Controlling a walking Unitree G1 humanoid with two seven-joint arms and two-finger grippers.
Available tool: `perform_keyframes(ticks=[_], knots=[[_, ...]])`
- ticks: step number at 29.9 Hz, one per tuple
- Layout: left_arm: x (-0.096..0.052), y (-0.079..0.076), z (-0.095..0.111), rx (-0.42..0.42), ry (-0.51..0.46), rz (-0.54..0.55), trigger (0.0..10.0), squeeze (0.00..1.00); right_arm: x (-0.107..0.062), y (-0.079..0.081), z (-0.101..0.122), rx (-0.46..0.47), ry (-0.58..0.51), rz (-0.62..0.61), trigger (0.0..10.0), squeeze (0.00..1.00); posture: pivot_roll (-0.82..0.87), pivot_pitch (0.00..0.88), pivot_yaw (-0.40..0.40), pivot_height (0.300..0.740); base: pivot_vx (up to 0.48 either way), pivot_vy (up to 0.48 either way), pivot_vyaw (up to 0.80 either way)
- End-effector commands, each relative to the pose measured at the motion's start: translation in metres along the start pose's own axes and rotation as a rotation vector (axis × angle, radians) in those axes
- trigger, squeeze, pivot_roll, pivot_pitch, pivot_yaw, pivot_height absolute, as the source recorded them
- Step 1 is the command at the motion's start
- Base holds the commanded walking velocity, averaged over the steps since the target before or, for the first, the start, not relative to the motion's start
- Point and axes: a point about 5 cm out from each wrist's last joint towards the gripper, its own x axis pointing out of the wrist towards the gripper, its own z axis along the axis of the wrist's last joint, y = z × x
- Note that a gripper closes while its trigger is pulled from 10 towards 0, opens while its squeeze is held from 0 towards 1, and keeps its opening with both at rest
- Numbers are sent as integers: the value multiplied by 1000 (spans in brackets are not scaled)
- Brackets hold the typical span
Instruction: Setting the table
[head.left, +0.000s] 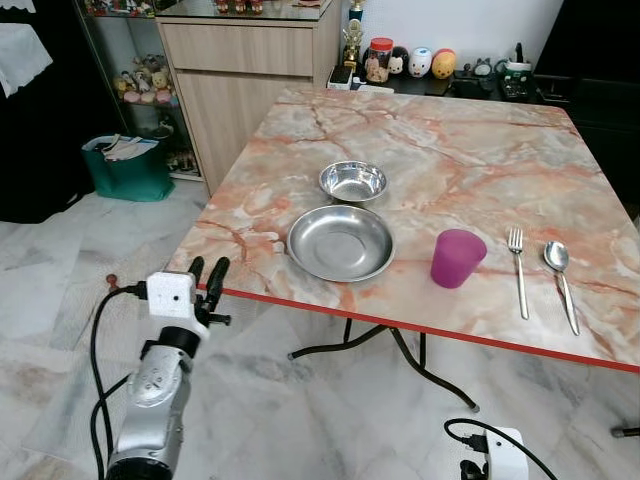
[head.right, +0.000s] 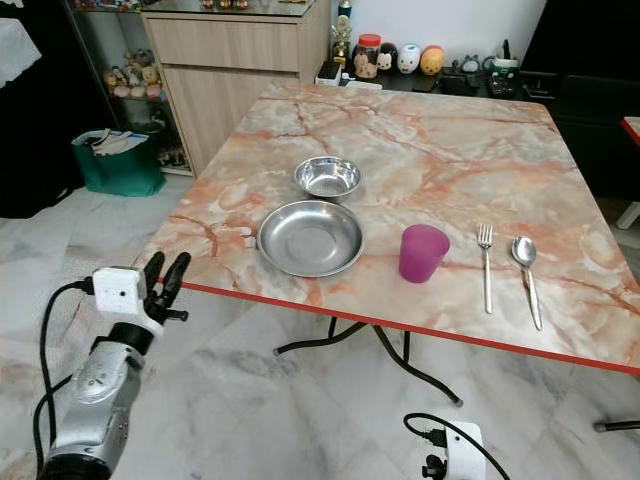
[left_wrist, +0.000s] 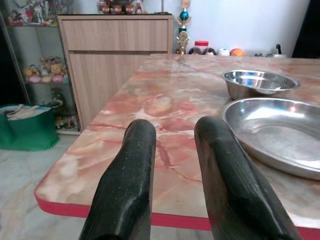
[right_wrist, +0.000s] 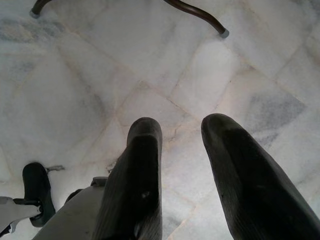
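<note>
Marble counter: bowl at 12 o'clock of plate; cup, fork, spoon at 3. Left fingers released; right fingers released.

Left arm: silver rounded metal shell, small dark holes along casing. White boxy wrist block with black knob at side. Black cable looping from block down beside arm. Left gripper: two long black matte fingers, finely ribbed, rounded tips. Right arm: white wrist block, black cable. Right gripper: same black fingers.
</note>
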Motion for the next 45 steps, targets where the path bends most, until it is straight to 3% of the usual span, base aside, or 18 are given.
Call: perform_keyframes(ticks=[1,2,6,14,22,31,45], knots=[[-2,-2,0,-2,9,-1,10000,0,0,3,-2,7,-3,1,10000,0,18,0,-6,740,0,0,0],[-3,-3,0,-10,17,0,10000,0,3,14,4,6,-13,15,10000,0,20,0,-9,740,0,0,0],[-4,-2,1,-10,25,15,10000,0,5,28,11,4,-20,31,10000,0,24,0,-13,740,0,0,-267],[-2,5,6,-1,17,40,10000,0,8,42,19,-6,-30,47,10000,0,27,0,-16,740,0,0,-666],[0,5,9,1,13,43,10000,0,8,32,26,-4,-44,39,10000,0,22,0,-10,740,0,0,-668],[5,6,17,-3,-11,53,10000,0,10,37,41,0,-78,44,10000,0,26,0,-9,740,28,0,-517],[5,6,16,-14,-10,58,10000,0,9,30,37,0,-66,42,10000,0,27,0,-10,740,312,0,-222]])
